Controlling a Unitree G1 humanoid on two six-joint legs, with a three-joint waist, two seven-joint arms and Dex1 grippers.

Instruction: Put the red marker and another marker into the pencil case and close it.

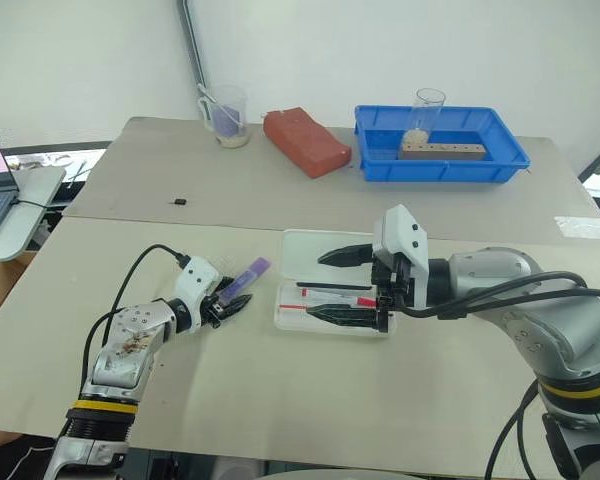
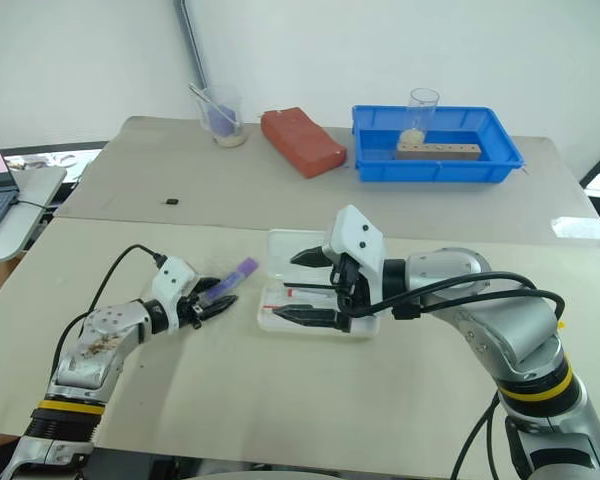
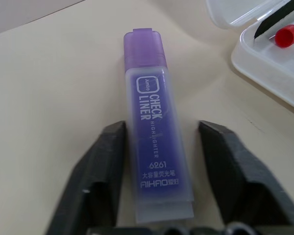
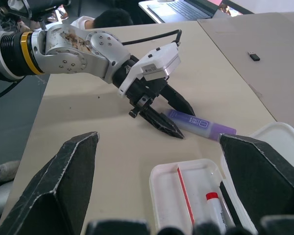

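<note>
Purple marker (image 3: 156,127) lies on table (image 1: 280,400) between left gripper's (image 1: 232,303) spread fingers, ungripped. Red marker (image 1: 332,295) rests inside open pencil case (image 1: 305,245). Right gripper (image 1: 348,285) hovers above case, fingers wide apart, empty.

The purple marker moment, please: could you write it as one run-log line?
left gripper: open astride purple marker on table | right gripper: open over pencil case | red marker: in case | lid: open

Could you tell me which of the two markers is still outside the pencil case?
The purple highlighter, lying on the table between the left tool's fingers; the red-capped marker already lies inside.
</note>
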